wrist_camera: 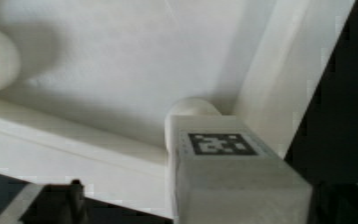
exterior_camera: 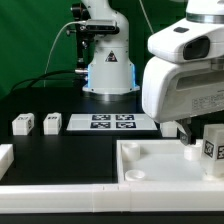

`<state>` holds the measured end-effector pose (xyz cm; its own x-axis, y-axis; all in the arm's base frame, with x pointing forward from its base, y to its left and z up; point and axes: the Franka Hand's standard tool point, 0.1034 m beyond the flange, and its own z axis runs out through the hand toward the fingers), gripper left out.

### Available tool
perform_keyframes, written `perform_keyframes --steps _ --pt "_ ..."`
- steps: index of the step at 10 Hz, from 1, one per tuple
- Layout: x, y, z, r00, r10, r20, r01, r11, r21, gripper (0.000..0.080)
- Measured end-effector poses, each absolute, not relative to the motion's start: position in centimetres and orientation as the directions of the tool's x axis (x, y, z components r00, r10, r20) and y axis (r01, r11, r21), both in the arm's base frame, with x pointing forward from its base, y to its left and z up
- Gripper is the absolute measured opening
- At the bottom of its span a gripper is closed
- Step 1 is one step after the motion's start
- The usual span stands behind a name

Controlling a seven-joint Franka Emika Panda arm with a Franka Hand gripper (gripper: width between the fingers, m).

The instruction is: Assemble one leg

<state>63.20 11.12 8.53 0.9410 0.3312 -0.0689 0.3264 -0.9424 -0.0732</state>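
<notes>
The leg (wrist_camera: 229,165) is a small white post with a black-and-white tag. It stands upright between my fingers with its lower end at a round corner socket of the large white square tray (wrist_camera: 105,120). My gripper (wrist_camera: 202,200) straddles the leg. One dark finger (wrist_camera: 60,200) stands apart from the leg's side, with white tray showing in the gap. In the exterior view the leg (exterior_camera: 211,148) stands at the tray's (exterior_camera: 150,165) right end under the gripper (exterior_camera: 200,150).
Two more white legs (exterior_camera: 23,124) (exterior_camera: 51,122) lie on the black table at the exterior view's left. The marker board (exterior_camera: 112,123) lies behind the tray. The robot base (exterior_camera: 108,70) stands at the back. A white part (exterior_camera: 5,155) sits at the left edge.
</notes>
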Motion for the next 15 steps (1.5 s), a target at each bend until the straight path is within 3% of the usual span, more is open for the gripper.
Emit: perform_keyframes --steps 2,4,5,9,13,15 --pt "63.08 11.43 8.41 0.938 0.338 -0.071 0.333 -0.940 -0.075 0.0649" --pt "63.03 11.39 8.27 0.935 0.348 -0.072 0.343 -0.936 -0.076 0.0378" --pt "63.03 11.40 8.27 0.935 0.348 -0.072 0.343 -0.936 -0.076 0.0291" --pt "63.00 11.50 8.26 0.962 0.260 -0.079 0.254 -0.964 -0.073 0.0291" --pt "62.92 11.78 8.23 0.987 -0.121 -0.102 -0.126 -0.991 -0.045 0.0291" --pt "62.99 11.98 8.17 0.914 -0.391 -0.106 -0.396 -0.918 -0.027 0.0292"
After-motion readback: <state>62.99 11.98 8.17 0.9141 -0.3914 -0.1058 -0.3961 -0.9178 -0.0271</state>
